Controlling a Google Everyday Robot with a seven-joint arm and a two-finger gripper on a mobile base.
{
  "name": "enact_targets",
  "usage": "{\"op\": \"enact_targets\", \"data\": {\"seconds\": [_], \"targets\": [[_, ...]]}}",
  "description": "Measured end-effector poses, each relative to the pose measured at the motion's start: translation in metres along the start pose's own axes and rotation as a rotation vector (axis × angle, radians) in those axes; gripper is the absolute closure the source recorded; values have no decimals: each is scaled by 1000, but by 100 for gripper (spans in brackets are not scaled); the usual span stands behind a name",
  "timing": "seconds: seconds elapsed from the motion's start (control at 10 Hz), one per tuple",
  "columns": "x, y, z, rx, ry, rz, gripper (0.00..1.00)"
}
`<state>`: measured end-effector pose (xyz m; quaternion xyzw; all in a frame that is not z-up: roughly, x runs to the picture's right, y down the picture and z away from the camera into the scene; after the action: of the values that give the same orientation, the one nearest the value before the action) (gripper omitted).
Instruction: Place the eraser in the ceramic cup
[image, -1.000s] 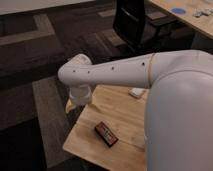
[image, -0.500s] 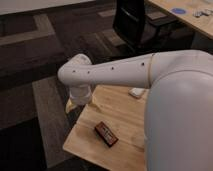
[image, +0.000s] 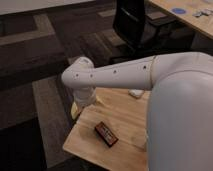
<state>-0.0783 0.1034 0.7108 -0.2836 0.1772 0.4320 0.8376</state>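
Observation:
The eraser (image: 106, 134), a flat block with a reddish-brown top and black sides, lies on the wooden table (image: 130, 120) near its front left part. My white arm reaches in from the right across the table and bends down at the elbow. My gripper (image: 81, 104) is at the arm's lower end, over the table's left far corner, up and left of the eraser and apart from it. The ceramic cup is out of view, perhaps hidden behind my arm.
A small white flat object (image: 136, 93) lies on the table just below my arm. A black office chair (image: 134, 22) stands beyond the table. A second wooden table (image: 185, 17) with a blue object is at the top right. Dark patterned carpet surrounds the table.

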Motion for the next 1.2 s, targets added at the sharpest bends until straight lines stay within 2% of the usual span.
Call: {"op": "enact_targets", "data": {"seconds": [0.2,0.3,1.1,1.2], "targets": [[14,-5,-6,28,26,-191,20],[20,-8,-8,37,43,-258,20],[20,-8,-7,38,43,-262,20],[17,-12,4,35,58,-251,20]]}}
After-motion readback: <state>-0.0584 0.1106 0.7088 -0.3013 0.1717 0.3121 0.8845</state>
